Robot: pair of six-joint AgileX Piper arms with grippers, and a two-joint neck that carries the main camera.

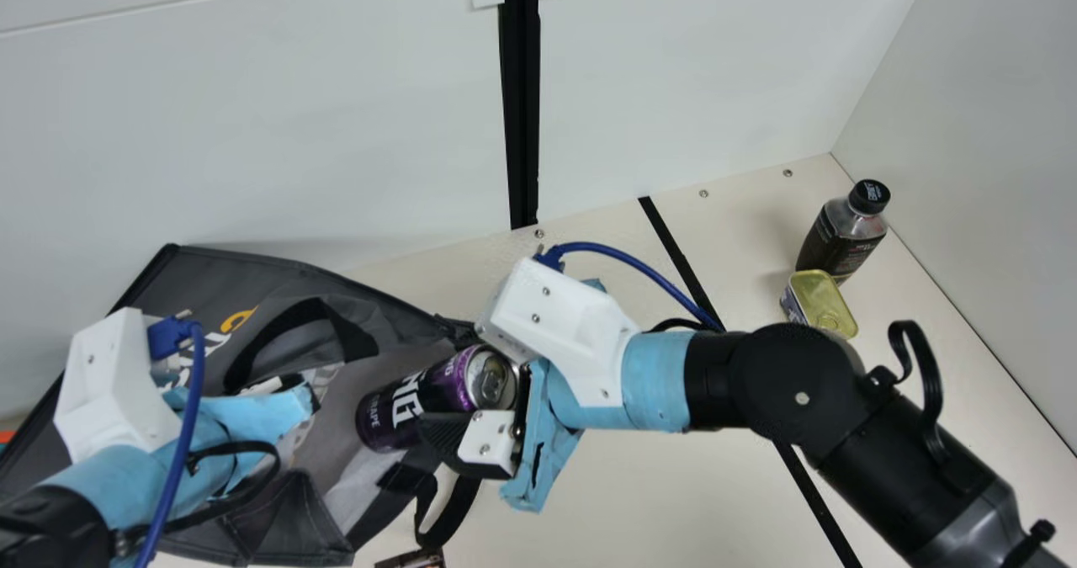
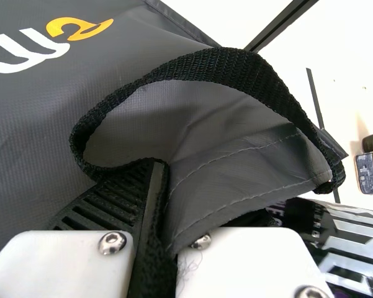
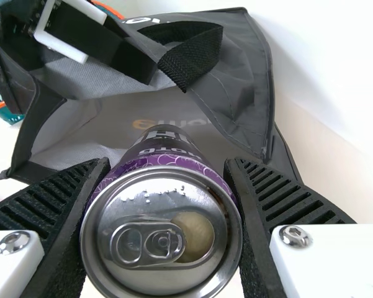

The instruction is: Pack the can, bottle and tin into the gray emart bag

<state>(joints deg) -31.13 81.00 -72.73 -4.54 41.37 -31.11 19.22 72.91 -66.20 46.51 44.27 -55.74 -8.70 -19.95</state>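
None of three seems packed yet: the right jaws grasp the can (image 1: 380, 416) at the mouth of the bag (image 1: 210, 278), which the left jaws pinch, while bottle (image 1: 833, 244) and tin (image 1: 820, 300) wait near the far right corner of the surface (image 1: 648, 492).

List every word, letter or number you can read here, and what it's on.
"em": gray emart bag, left wrist view.
"NG": can, main view.
"GRAPE": can, smaller.
Other print on the can: too small or cut off.
Bottle, tin, dark item at main view's bottom edge: too small to read.
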